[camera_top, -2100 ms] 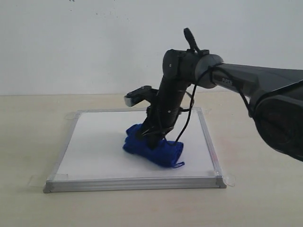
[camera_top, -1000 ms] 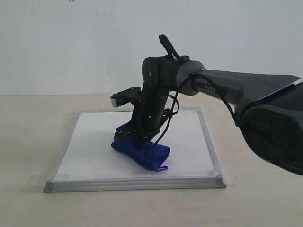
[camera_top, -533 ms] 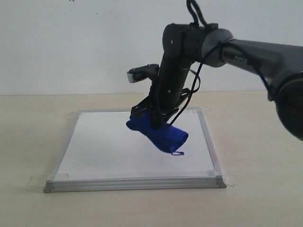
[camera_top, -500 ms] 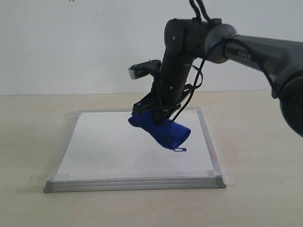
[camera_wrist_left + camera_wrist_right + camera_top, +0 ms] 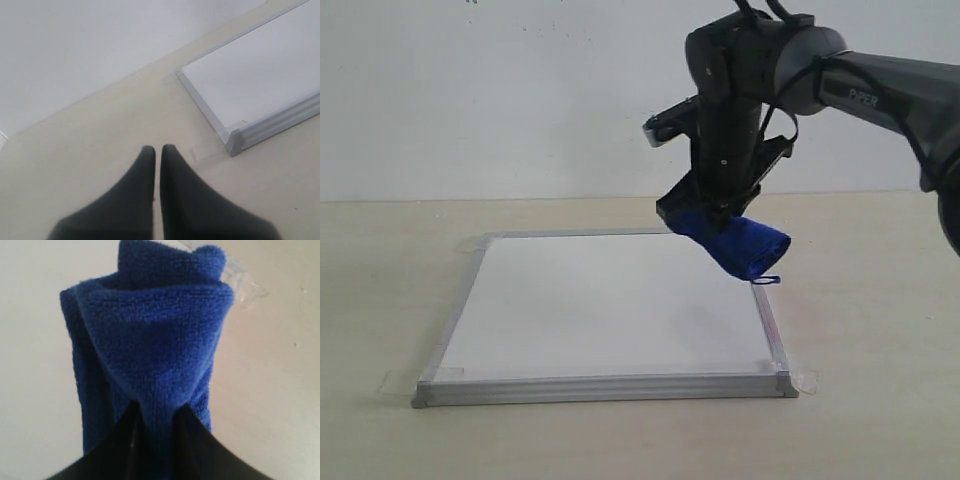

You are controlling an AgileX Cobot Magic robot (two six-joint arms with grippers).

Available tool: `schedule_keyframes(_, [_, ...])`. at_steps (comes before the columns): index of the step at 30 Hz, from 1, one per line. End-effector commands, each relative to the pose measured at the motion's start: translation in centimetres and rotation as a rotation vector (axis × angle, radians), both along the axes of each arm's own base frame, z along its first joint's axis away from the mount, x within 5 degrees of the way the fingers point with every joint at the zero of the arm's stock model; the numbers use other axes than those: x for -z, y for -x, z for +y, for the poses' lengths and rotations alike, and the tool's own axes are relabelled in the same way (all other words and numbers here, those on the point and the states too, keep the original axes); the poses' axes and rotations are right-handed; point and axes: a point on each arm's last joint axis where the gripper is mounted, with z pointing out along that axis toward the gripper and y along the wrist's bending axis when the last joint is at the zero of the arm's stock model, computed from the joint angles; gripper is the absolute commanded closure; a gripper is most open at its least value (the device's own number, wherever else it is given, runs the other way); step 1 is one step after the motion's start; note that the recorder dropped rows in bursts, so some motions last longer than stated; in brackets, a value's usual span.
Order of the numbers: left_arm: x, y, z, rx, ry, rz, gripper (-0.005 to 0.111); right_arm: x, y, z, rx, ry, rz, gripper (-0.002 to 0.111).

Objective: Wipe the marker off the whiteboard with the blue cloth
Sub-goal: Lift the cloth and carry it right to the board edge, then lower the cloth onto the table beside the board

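Note:
The whiteboard [image 5: 600, 310] lies flat on the table, its white face showing no red marker line. Its silver frame corner with clear tape [image 5: 235, 145] appears in the left wrist view. My right gripper [image 5: 705, 212] is shut on the blue cloth [image 5: 735, 243], holding it in the air above the board's far right corner, its small loop [image 5: 767, 281] dangling. In the right wrist view the blue cloth [image 5: 150, 340] fills the space between the dark fingers [image 5: 197, 440]. My left gripper [image 5: 158, 149] is shut on nothing, well above the table, away from the board's corner.
A beige table [image 5: 380, 260] surrounds the board, with a white wall [image 5: 500, 90] behind. Tape tabs [image 5: 395, 382] stick out at the board's front corners. The right arm [image 5: 880, 85] reaches in from the right.
The right gripper lifted the blue cloth off the board's surface and carried it up and to the right, toward the far right corner. The left gripper is not seen earlier.

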Motion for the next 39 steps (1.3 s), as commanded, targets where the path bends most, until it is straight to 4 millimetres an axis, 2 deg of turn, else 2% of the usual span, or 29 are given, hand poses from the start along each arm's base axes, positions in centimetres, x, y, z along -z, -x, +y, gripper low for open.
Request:
schedule_keyframes(1, [0.1,0.0,0.0,-0.001,-0.003,-0.002,0.103,-1.0,-1.0,-4.2,0.114,-0.039,0.003,0.108])
schedule_keyframes(8, [0.1,0.0,0.0,-0.001,-0.003,-0.002,0.103,-0.7,-0.6,-9.6,0.281,-0.047,0.056,0.108])
schedule_keyframes(12, [0.1,0.0,0.0,-0.001,-0.003,-0.002,0.103,0.3,-0.1,-11.7,0.491,-0.191,0.14,0.108])
schedule_keyframes(15, [0.1,0.0,0.0,-0.001,-0.003,-0.002,0.103,1.2,0.3,-11.7,0.526,-0.331,0.237,0.108])
schedule_keyframes(17, [0.1,0.0,0.0,-0.001,-0.003,-0.002,0.103,1.8,0.6,-11.7,0.518,-0.347,0.269,0.108])
schedule_keyframes(23, [0.1,0.0,0.0,-0.001,-0.003,-0.002,0.103,3.4,0.4,-11.8,0.529,-0.369,0.212,0.108])
schedule_keyframes(32, [0.1,0.0,0.0,-0.001,-0.003,-0.002,0.103,3.4,-0.7,-11.8,0.525,-0.408,0.096,0.108])
schedule_keyframes(39, [0.1,0.0,0.0,-0.001,-0.003,-0.002,0.103,3.4,-0.7,-12.2,0.505,-0.35,0.08,0.108])
